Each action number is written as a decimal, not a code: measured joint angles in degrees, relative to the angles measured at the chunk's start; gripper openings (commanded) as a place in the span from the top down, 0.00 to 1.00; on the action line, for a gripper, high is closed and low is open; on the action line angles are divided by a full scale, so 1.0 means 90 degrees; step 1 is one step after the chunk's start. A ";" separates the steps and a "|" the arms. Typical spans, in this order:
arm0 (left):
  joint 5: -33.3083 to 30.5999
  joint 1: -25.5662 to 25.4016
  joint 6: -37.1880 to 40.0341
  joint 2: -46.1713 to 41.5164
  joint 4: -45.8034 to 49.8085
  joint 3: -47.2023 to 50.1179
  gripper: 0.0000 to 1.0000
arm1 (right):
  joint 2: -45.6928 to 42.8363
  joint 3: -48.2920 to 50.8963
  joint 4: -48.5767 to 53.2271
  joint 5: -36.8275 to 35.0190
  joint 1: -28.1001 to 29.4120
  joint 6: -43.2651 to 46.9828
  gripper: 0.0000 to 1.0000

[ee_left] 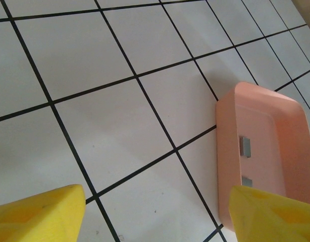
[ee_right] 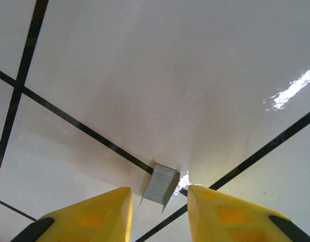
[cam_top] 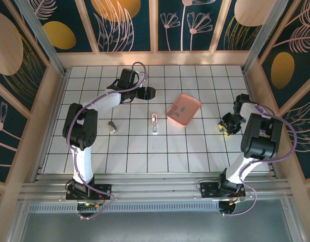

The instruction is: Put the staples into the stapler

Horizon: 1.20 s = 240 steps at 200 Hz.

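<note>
1. Top view: the salmon tray (cam_top: 190,103) lies just right of the pink mini stapler (cam_top: 154,123). A small grey piece (cam_top: 112,126) lies well to its left.
2. Left wrist: two staple blocks (ee_left: 245,146) show inside the tray. The left gripper (ee_left: 157,196) is wide apart and empty.
3. Right wrist: the right gripper (ee_right: 159,199) stands narrowly apart, flanking the staples (ee_right: 162,182) on a grid line without touching them.

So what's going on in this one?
The right gripper is down at the tiled table, its yellow fingers on either side of a small silver block of staples. A gap shows on each side, so nothing is gripped yet. The left gripper hangs open above the tiles beside the pink tray, which holds four small grey blocks. The stapler lies untouched on the table between the arms.
</note>
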<state>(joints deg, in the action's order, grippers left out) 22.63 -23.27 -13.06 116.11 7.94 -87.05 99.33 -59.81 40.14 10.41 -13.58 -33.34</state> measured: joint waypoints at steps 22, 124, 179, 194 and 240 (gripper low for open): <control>0.0012 0.0000 0.0000 0.0034 0.0007 -0.0019 0.26 | 0.0124 -0.0007 -0.0061 0.0022 -0.0005 0.0000 0.68; 0.0015 -0.0015 0.0117 0.0063 0.0051 -0.0117 0.26 | 0.0148 -0.0022 0.0024 0.0017 -0.0053 0.0165 0.82; 0.0719 -0.0019 0.0869 -0.0146 -0.0423 0.0080 0.30 | -0.0495 -0.0036 -0.0602 0.1073 0.0471 0.0923 0.83; 0.1175 -0.0024 0.1197 -0.0461 -0.0838 0.0406 0.32 | -0.0726 -0.0078 -0.0787 0.1484 0.0780 0.1163 0.83; 0.2499 -0.0036 0.2652 -0.1450 -0.1863 0.0889 0.39 | -0.1421 -0.0219 -0.1705 0.2951 0.1651 0.1630 0.84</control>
<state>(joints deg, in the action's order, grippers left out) 45.12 -23.59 10.81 103.07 -8.82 -79.05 86.54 -61.78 24.80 36.97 1.28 -18.68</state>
